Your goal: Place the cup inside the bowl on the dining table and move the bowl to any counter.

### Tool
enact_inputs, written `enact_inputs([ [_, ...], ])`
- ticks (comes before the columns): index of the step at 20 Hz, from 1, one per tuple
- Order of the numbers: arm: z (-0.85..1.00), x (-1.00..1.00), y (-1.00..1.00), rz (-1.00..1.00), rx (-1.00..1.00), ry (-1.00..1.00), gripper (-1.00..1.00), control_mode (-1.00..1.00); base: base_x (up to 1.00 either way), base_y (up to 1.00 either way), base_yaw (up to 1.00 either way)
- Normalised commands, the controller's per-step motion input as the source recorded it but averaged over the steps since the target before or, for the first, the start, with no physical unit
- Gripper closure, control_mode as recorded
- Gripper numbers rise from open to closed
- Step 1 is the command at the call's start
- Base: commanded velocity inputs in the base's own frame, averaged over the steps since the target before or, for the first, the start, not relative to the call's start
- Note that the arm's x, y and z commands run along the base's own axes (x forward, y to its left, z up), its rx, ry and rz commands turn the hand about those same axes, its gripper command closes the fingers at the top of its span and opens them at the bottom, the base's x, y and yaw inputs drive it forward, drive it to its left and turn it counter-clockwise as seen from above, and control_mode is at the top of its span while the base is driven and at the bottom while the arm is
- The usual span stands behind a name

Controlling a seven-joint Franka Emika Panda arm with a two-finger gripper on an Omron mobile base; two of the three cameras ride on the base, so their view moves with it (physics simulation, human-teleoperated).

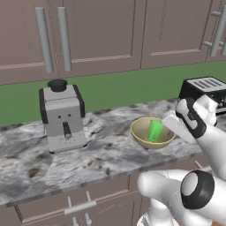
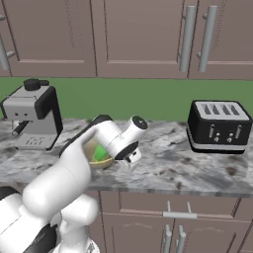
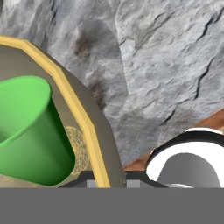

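Note:
The tan-yellow bowl (image 1: 142, 137) is held up above the grey marble counter (image 1: 101, 154). The green cup (image 1: 154, 130) leans tilted inside it. My gripper (image 1: 170, 125) comes in from the right and is shut on the bowl's right rim. In the hand view the yellow rim of the bowl (image 3: 65, 85) runs down between my fingertips (image 3: 89, 182), with the cup (image 3: 30, 127) to the left of it. From the right base view the bowl (image 2: 93, 161) and cup (image 2: 100, 153) peek out behind my arm. The dining table is out of view.
A grey coffee machine (image 1: 63, 117) stands on the counter left of the bowl. A black toaster (image 2: 219, 127) stands to the right. Wall cabinets with bar handles (image 1: 53, 39) hang above, and drawers (image 1: 79, 206) sit below the counter edge.

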Motion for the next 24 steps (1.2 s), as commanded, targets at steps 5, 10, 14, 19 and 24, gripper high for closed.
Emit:
enact_inputs([
  [5,-0.02,0.38,0.02,0.00,-0.06,0.07,1.00,-1.00,0.00,0.00,0.00],
  [10,-0.07,0.35,0.00,0.00,-0.04,0.07,1.00,-1.00,0.00,0.00,0.00],
  [14,-0.25,0.22,0.00,0.00,0.00,0.03,1.00,-1.00,0.00,0.00,0.00],
  [19,-0.30,0.19,0.00,0.00,0.00,0.00,1.00,-1.00,0.00,0.00,0.00],
  [24,-0.18,0.13,0.00,0.00,0.00,0.00,1.00,-1.00,0.00,0.00,0.00],
])
